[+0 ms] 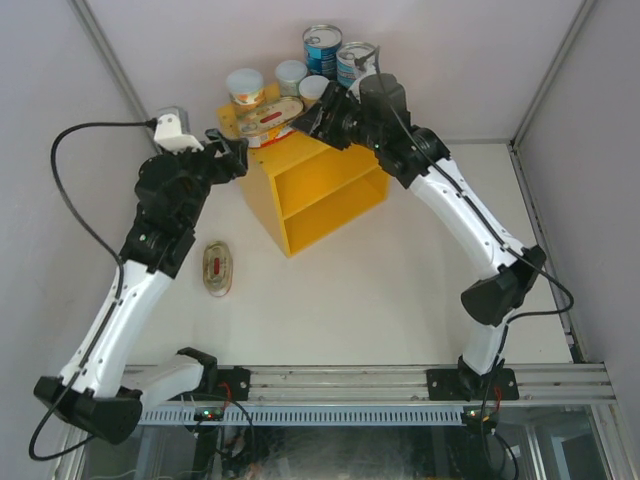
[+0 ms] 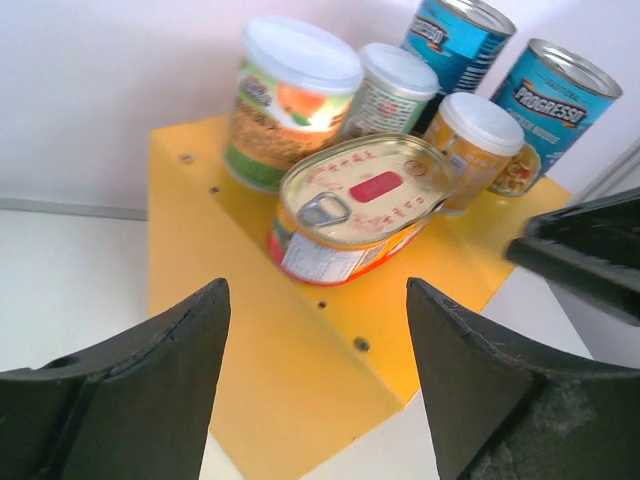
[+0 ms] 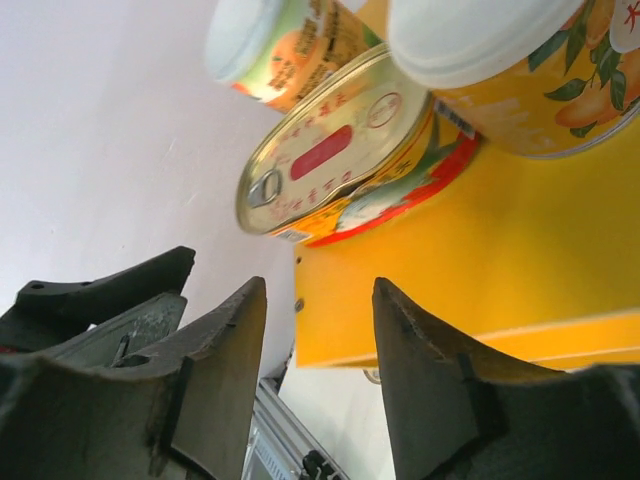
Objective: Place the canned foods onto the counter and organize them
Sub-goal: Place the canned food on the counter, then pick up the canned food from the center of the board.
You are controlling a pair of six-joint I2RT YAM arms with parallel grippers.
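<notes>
One oval tin point(image 1: 217, 268) lies on the table point(image 1: 400, 300), left of the counter point(image 1: 320, 200). The left gripper point(image 2: 315, 295) hangs part-open and empty before the counter top. On that top sit a second oval tin point(image 2: 360, 200) and three pale-lidded cans point(image 2: 300, 90), with two blue cans point(image 2: 555, 110) behind. The right gripper point(image 3: 320, 290) is likewise part-open and empty.

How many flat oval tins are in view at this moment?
2. One oval tin lies on top of the yellow shelf unit; the second tin lies on the table, left of the unit. Part of its top is covered, so another could be hidden.
</notes>
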